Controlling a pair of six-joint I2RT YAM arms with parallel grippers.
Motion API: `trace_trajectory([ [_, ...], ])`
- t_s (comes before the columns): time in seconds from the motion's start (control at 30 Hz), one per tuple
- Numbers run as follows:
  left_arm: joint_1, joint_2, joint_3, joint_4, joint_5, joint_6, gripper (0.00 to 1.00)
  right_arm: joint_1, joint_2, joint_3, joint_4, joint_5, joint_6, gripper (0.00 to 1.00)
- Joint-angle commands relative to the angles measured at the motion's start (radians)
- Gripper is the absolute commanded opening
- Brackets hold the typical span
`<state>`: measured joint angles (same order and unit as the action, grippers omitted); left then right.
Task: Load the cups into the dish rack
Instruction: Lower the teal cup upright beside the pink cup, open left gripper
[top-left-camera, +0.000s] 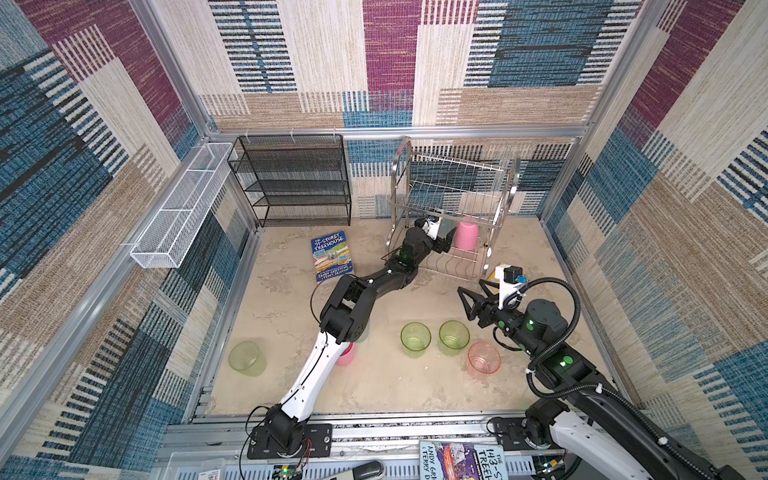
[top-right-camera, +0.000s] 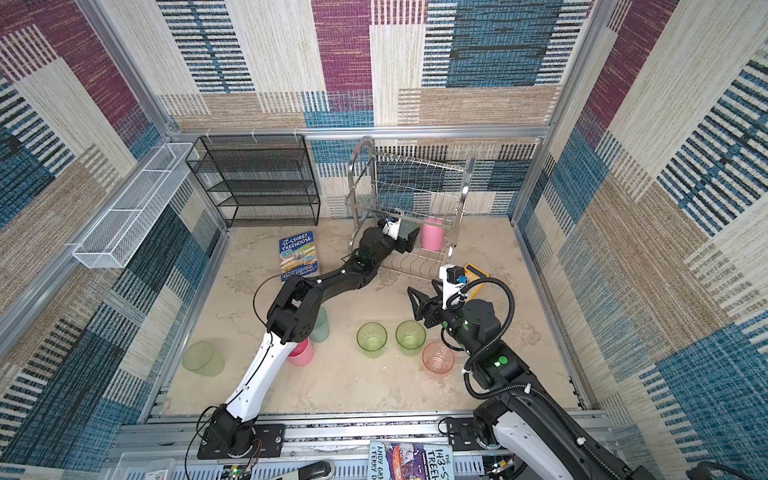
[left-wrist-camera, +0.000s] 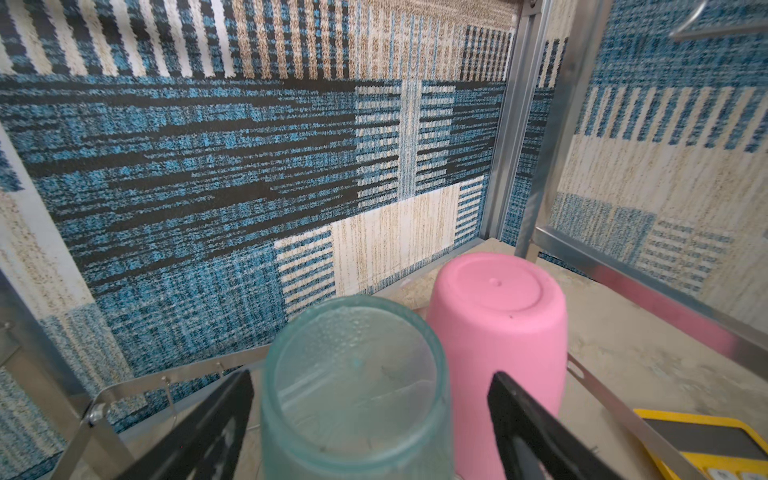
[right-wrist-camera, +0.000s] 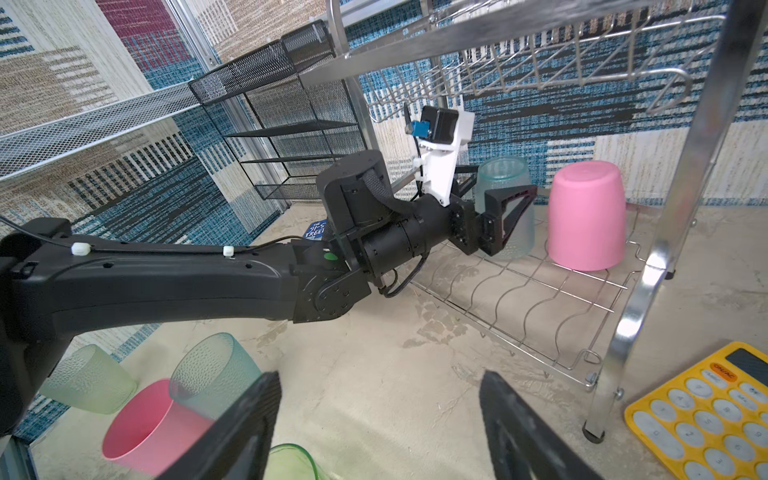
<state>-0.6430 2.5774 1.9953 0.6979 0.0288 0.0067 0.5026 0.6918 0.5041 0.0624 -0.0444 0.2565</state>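
Front row: salmon cup (top-left-camera: 483, 358) and yellow-green cup (top-left-camera: 454, 334) stand upright on the table, mouths up. Right gripper (top-left-camera: 471, 293) hangs just behind them, the nearer arm, fingers spread, empty. Further back, left gripper (left-wrist-camera: 371, 376) is in the dish rack (right-wrist-camera: 648, 272) lower tier. It straddles the upturned teal cup (right-wrist-camera: 505, 183), axis vertical, gaps either side, no pinch. Upturned pink cup (left-wrist-camera: 498, 316) stands just beside it.

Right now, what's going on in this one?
The left gripper is reaching into the lower tier of the dish rack. Its jaws are open on either side of an upside-down teal cup, which sits beside an upside-down pink cup. The right gripper hovers open and empty above the table. Six more cups sit out on the table.
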Motion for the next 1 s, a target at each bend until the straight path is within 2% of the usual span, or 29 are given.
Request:
trace_trajectory([
  [0.0, -0.001, -0.035, -0.046, 0.094, -0.004, 0.025, 0.92, 0.000, -0.005, 0.009, 0.018, 0.006, -0.005, 0.78],
  [0.5, -0.006, -0.197, -0.366, 0.251, -0.018, 0.026, 0.90, 0.000, 0.029, 0.018, 0.015, 0.027, 0.001, 0.77],
  [0.97, -0.049, -0.450, -0.786, 0.393, -0.092, 0.009, 0.89, 0.001, 0.091, 0.062, -0.056, 0.074, 0.048, 0.75],
])
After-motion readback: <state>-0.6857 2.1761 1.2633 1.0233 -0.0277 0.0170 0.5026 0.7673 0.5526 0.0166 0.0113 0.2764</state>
